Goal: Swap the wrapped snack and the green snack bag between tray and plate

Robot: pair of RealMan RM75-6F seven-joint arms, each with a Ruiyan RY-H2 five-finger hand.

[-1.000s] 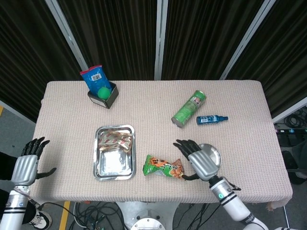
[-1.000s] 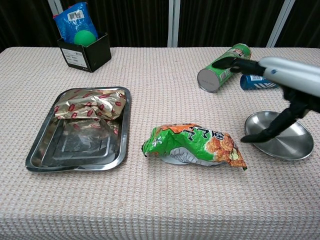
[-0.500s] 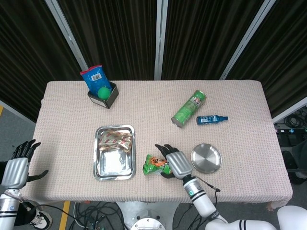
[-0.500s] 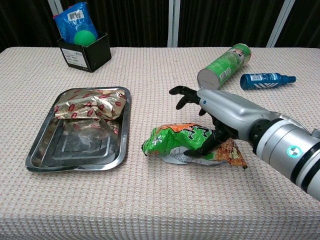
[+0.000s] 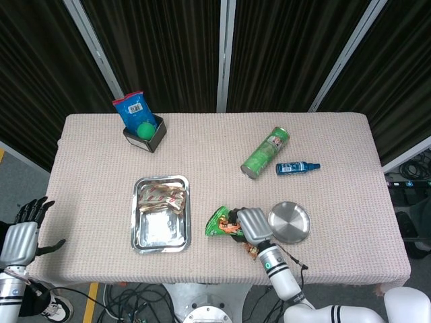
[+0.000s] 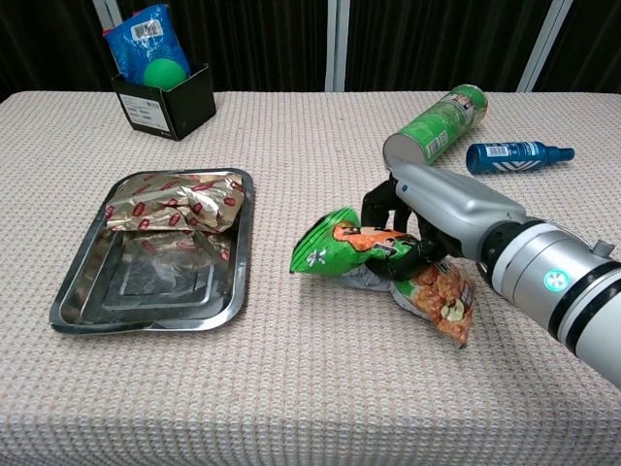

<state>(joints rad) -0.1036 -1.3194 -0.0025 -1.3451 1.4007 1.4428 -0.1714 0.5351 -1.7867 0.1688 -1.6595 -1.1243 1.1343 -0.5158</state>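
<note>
Here the head view is showing what the chest view is missing: the left hand [image 5: 20, 235] hanging off the table's [image 5: 94, 145] left edge, fingers spread, holding nothing, and the plate [image 5: 290, 223] right of the tray [image 5: 140, 239]. The wrapped snack [image 6: 175, 205] is lying in the tray's far end. Right of the tray, the right hand [image 6: 427, 218] is gripping the green snack bag [image 6: 383, 267], fingers [image 6: 380, 201] curling over its top; a second ago the bag was lying flat and untouched, and now its right end is dangling.
</note>
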